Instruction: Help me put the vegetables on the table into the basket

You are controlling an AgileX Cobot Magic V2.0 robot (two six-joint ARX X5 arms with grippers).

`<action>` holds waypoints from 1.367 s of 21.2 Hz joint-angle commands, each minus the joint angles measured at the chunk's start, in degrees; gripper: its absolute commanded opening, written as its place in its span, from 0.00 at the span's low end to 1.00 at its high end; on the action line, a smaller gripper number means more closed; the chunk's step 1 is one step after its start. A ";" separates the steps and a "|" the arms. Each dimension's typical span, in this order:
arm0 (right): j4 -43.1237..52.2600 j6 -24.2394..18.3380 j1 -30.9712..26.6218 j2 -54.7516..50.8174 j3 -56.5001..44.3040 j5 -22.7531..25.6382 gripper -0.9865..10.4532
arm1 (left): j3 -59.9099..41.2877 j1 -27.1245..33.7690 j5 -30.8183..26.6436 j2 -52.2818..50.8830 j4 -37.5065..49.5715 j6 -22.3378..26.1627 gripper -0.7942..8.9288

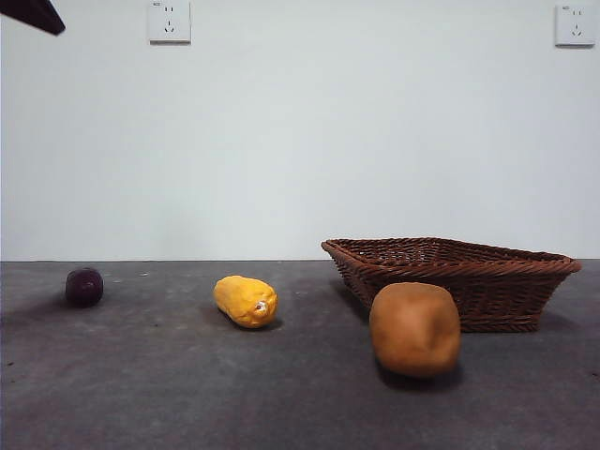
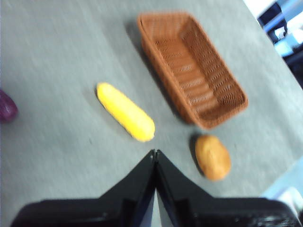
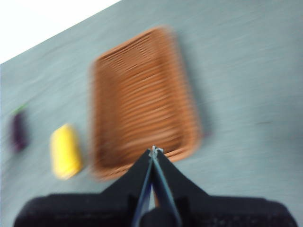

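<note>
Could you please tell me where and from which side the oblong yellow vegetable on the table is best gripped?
Probably across the middle of the oblong yellow vegetable, coming down from above. It lies flat on the dark grey table, lengthwise, apart from the brown woven wicker basket, so its narrow width is what the jaws can span. The left gripper, jaws shut now, would need to open and turn crosswise to the long axis.

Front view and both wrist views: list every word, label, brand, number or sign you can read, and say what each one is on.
No text can be read in any view.
Left wall socket: a tiny dark mark at its top left corner, too small to read.
Right wall socket: the same kind of mark, too small to read.
Basket, yellow vegetable, purple vegetable, potato: no labels or print.
Both wrist views are blurred and show no writing.
</note>
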 commanded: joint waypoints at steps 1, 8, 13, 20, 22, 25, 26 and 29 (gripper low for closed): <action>-2.58 -6.03 0.07 4.39 3.52 -6.58 0.08 | 0.02 -0.26 0.39 1.11 -0.85 1.09 0.08; -12.09 -16.52 0.07 24.70 15.65 -7.58 0.09 | 0.02 -0.26 0.37 1.79 3.74 1.03 0.08; -17.14 -17.51 0.09 38.86 25.38 -7.30 0.44 | 0.02 -0.26 0.31 1.79 4.63 1.05 0.08; -22.99 -21.00 2.80 56.11 40.54 3.10 0.70 | 0.02 -0.26 -0.70 3.23 4.24 1.07 0.08; -22.73 -21.29 3.50 60.61 44.28 3.89 0.70 | 0.02 -0.39 -0.70 4.48 3.54 1.60 0.08; -22.51 -21.24 4.20 67.32 49.51 4.17 0.70 | 0.02 -1.01 -0.68 6.47 2.75 2.34 0.08; -22.53 -21.42 4.22 69.81 51.21 4.09 0.69 | 0.02 -1.29 -0.68 7.13 2.54 2.51 0.08; -22.03 -22.67 4.20 75.17 54.53 4.11 0.69 | 0.02 -2.71 -0.72 8.31 2.36 2.51 0.08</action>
